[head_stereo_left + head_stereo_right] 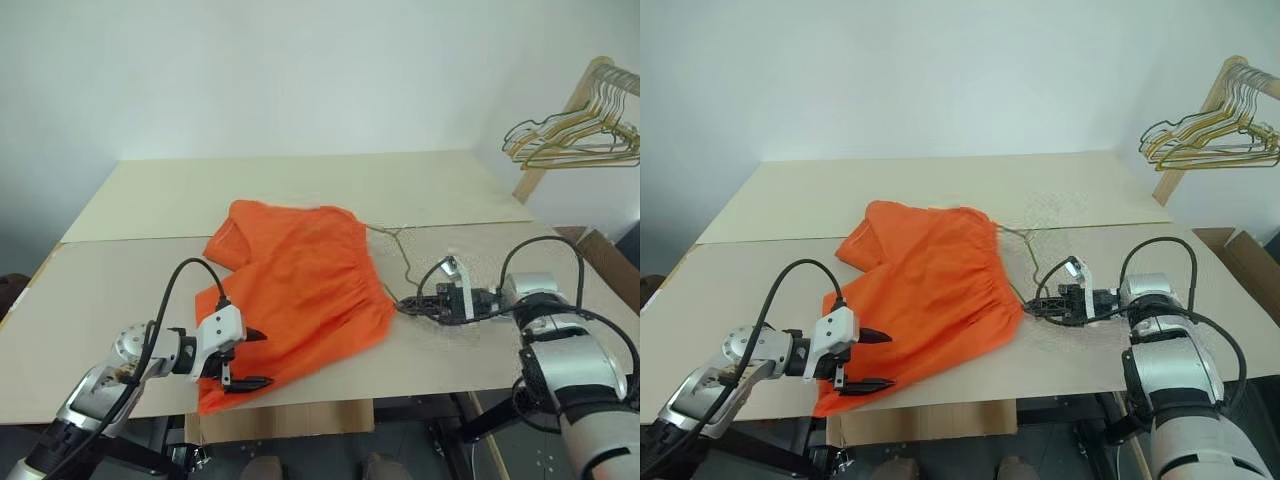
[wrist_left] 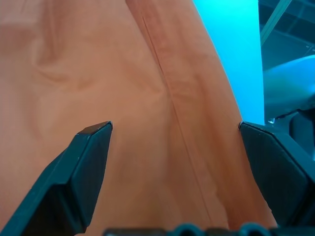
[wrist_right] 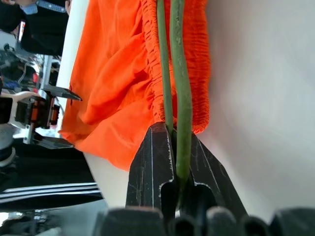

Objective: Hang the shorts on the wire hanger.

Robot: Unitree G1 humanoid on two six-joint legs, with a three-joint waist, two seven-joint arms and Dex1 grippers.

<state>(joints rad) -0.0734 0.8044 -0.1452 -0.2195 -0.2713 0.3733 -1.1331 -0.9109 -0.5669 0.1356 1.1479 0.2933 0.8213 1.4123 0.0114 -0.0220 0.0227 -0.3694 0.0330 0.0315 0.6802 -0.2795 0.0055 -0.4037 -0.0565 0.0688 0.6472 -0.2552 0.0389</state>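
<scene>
The orange shorts [image 1: 295, 285] lie spread on the table, gathered waistband toward the right. The thin olive wire hanger [image 3: 180, 73] lies against that waistband, partly under the fabric. My right gripper [image 1: 405, 305] is shut on the hanger's wire just off the waistband's near corner; the right wrist view shows the wire pinched between its fingers [image 3: 153, 162]. My left gripper [image 1: 264, 359] hovers open over the shorts' near hem by the table's front edge. Orange cloth [image 2: 147, 98] lies between its spread fingers, and they do not grip it.
The table [image 1: 120, 290] is made of two pale boards with a seam across the middle. A wooden rack with a bunch of gold and dark wire hangers [image 1: 575, 135] stands at the back right. A cardboard box [image 1: 605, 255] sits beyond the table's right edge.
</scene>
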